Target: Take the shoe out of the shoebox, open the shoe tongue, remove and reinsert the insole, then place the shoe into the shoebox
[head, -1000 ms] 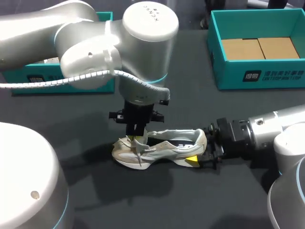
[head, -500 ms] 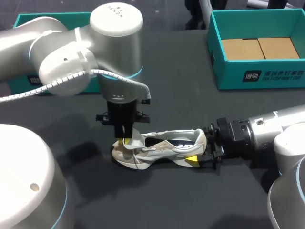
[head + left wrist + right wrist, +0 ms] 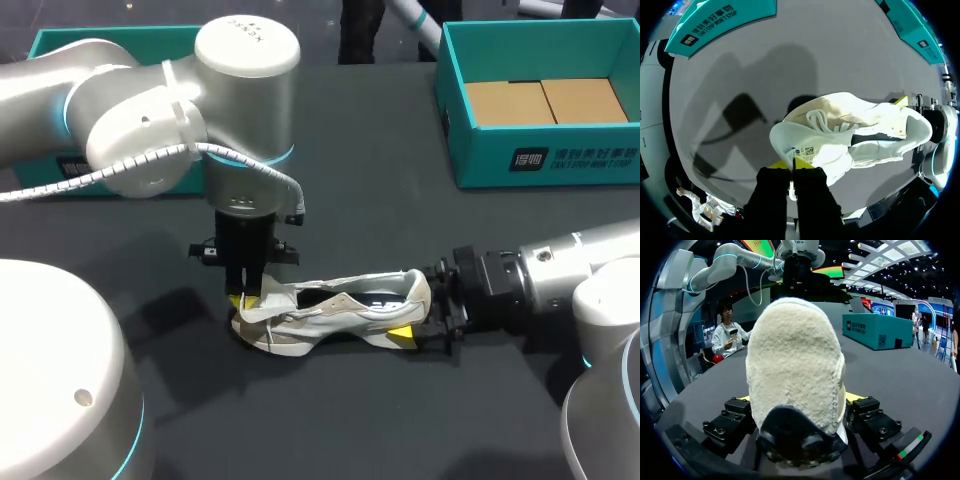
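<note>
The shoe (image 3: 340, 312), pale cream and white, lies on the dark worktop (image 3: 400, 200), held at both ends. The left arm (image 3: 245, 120) comes down from above over the toe end, and its jaws are pressed almost fully together on the tongue (image 3: 810, 145), the yellow fingertips (image 3: 780, 165) pinching its edge from two sides (a small printed label on the tongue's underside faces the wrist camera). The tongue is folded back toward the toe, so the shoe's mouth lies open ahead of these jaws, with the laces (image 3: 817, 120) bunched just beyond the pinched flap. The right arm (image 3: 540, 285) lies low along the worktop, and its jaws stand wide apart, closed on the heel (image 3: 792, 365); one yellow fingertip (image 3: 854, 396) shows on each side of the fuzzy heel, touching it. The teal shoebox (image 3: 540, 160) stands well apart from both sets of jaws, beyond the right arm, with brown card lining its floor. A second teal tray (image 3: 60, 45) sits behind the left arm, partly hidden by it.
</note>
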Robot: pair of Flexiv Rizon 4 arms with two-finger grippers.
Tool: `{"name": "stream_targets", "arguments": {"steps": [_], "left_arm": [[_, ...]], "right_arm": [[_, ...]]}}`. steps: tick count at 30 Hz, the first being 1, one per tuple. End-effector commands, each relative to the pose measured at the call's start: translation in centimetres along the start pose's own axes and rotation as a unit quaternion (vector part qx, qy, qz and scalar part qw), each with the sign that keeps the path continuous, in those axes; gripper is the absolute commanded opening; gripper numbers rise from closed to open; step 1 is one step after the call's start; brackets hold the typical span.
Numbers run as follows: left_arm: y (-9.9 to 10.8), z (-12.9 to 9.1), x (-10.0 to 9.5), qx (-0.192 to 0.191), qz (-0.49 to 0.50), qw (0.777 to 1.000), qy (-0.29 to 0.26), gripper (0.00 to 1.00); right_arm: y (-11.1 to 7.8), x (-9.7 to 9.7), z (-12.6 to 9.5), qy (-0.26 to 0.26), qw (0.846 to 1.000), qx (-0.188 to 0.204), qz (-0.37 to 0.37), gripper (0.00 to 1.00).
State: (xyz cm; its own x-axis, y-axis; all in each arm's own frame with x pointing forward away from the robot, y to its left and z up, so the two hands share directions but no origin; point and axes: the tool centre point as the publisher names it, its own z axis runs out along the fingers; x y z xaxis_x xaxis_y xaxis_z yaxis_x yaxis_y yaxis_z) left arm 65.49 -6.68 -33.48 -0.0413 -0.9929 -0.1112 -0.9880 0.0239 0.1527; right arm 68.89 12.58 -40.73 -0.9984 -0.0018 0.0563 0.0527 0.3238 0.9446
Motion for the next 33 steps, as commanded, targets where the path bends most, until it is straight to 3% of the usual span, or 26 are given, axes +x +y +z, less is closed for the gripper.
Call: {"name": "stream_targets", "arguments": {"steps": [1,15,23,33], "left_arm": [[-0.4,0.8,-0.3,-0.009,-0.001,1.000,-0.008,0.01],[-0.4,0.7,-0.5,-0.008,0.004,1.000,-0.010,0.40],[0.3,-1.6,-0.6,0.026,0.017,0.999,0.007,0.45],[0.2,-4.5,0.7,0.071,0.032,0.996,0.032,0.51]], "right_arm": [[-0.4,0.0,-0.1,0.000,1.000,0.003,0.001,0.00],[-0.4,0.0,-0.1,0.000,1.000,0.003,0.001,0.00],[-0.4,0.0,-0.1,0.000,1.000,0.003,0.001,0.00],[-0.4,0.0,-0.1,0.000,1.000,0.003,0.001,0.00]]}}
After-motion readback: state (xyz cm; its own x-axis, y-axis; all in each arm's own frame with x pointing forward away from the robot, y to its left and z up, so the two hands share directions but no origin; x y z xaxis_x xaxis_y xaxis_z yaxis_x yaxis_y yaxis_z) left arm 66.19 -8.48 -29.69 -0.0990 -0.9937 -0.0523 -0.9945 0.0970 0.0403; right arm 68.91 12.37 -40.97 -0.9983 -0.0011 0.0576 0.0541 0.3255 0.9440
